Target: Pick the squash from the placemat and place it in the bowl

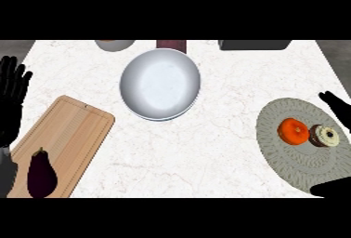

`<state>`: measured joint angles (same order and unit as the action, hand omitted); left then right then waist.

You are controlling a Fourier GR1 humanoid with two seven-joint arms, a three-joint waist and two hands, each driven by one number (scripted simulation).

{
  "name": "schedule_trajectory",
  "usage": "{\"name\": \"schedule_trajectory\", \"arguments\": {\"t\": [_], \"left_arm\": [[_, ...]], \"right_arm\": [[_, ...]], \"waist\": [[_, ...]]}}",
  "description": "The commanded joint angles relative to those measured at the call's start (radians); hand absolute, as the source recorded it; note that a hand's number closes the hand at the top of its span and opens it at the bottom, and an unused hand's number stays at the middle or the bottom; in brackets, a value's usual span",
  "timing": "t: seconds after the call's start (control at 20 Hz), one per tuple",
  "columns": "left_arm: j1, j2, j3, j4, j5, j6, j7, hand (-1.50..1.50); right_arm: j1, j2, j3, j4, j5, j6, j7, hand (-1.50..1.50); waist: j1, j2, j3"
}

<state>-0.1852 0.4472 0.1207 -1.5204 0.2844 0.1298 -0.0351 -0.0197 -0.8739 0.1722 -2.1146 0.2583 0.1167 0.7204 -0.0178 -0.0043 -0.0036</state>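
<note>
We see a white desk (219,158) from above. At the desk's left edge the left robot hand (12,93) rests, fingers straight and pointing up, holding nothing. Next to it, in the front left corner, a wooden cutting board (68,135) lies slanted. A dark purple eggplant (41,175) lies on the board's front end.

In the middle of the desk, toward the back, sits the big white bowl (161,83). It has nothing in it. Along the back edge three things peek in: a small grey dish (115,44), a dark red thing (171,44) and a dark grey thing (255,45). We cannot tell what the last two are.

Near the right edge lies a round grey placemat (302,160). The orange squash (293,131) sits on the placemat, well apart from the bowl. A small cupcake (324,136) sits just beside the squash, on its right.

At the right edge we see only black parts of the right robot hand (337,107), one behind the placemat and one at its front. They are spread far apart and relaxed. The hand is not touching the squash.
</note>
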Motion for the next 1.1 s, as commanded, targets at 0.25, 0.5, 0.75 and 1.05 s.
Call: {"name": "schedule_trajectory", "arguments": {"t": [0.25,0.5,0.75,1.05], "left_arm": [[-0.074,-0.053,-0.036,0.004,-0.067,0.045,0.036,0.0],[-0.024,-0.045,0.021,-0.007,-0.041,-0.029,0.02,0.0],[-0.04,-0.035,0.062,0.111,-0.037,-0.102,-0.068,0.0],[-0.005,-0.08,0.03,-0.048,-0.071,-0.041,0.033,0.0]], "right_arm": [[-0.011,-0.079,-0.164,0.031,-0.206,0.281,0.071,-1.5],[-0.05,0.07,-0.081,0.043,-0.078,0.315,0.136,-1.5],[0.004,0.142,-0.071,0.156,0.068,0.287,-0.017,-1.5],[0.099,0.181,-0.116,0.251,0.167,0.252,-0.167,-1.5]], "waist": [[0.01,0.004,0.004],[0.02,0.004,0.003],[0.017,0.005,0.004],[0.016,0.002,0.004]]}}
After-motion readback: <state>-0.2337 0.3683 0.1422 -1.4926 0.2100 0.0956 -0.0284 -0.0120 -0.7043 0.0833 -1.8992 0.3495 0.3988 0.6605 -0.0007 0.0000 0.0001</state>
